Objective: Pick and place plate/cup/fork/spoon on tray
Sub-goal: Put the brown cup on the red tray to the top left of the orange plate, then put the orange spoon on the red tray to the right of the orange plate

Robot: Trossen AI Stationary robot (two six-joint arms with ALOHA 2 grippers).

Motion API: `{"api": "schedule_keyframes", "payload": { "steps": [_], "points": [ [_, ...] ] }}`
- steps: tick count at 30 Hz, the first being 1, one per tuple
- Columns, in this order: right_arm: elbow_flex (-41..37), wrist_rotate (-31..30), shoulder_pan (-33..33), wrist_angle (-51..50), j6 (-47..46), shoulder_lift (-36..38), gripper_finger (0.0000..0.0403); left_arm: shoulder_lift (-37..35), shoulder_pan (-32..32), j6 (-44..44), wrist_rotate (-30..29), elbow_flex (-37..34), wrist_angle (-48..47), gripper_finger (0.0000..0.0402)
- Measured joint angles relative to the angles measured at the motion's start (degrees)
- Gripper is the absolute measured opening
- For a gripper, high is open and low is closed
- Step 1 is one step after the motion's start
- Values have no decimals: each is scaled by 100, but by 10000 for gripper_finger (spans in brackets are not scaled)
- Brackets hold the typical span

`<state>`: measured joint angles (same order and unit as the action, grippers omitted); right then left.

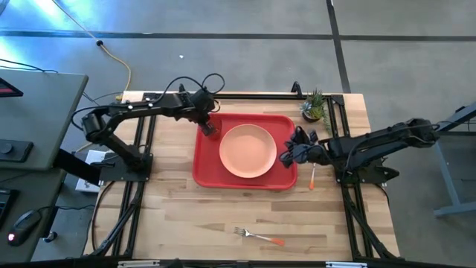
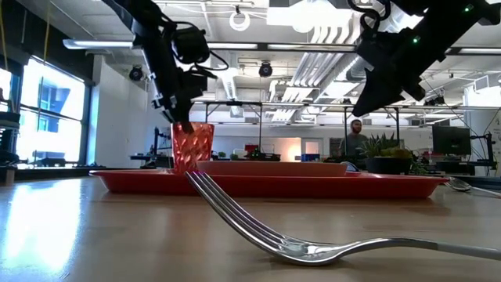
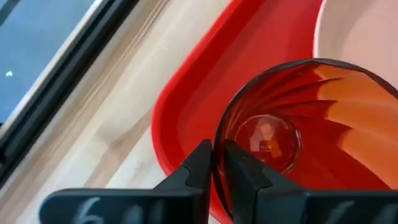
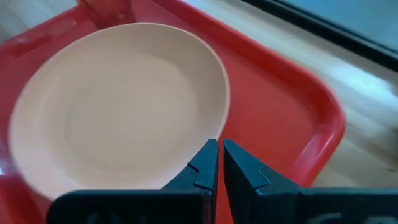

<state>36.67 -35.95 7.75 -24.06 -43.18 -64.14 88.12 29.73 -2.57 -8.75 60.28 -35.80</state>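
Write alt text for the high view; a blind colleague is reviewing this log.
Seen from above, a red tray on a wooden table holds a pink plate. The left tool grips a cup at the tray's far left corner, and the right tool sits shut at the plate's right edge. A fork and spoon lie off the tray.
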Motion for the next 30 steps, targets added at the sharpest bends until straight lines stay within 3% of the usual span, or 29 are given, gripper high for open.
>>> {"api": "schedule_keyframes", "payload": {
  "steps": [7,13,18,22,30],
  "points": [
    [0,-199,291,650,345,0,14,-320,32,278,-730,-8,131,73],
    [2,-968,191,815,-511,-154,14,-864,-41,312,-1052,-13,297,116],
    [2,-498,79,752,-458,-325,14,-1408,-304,616,-1222,-45,691,138],
    [2,-406,76,757,-434,-339,14,-1834,-661,354,-1261,-45,926,143],
    [2,900,131,794,678,-339,14,-1995,-2109,202,-1252,-45,1527,126]
  ]
}}
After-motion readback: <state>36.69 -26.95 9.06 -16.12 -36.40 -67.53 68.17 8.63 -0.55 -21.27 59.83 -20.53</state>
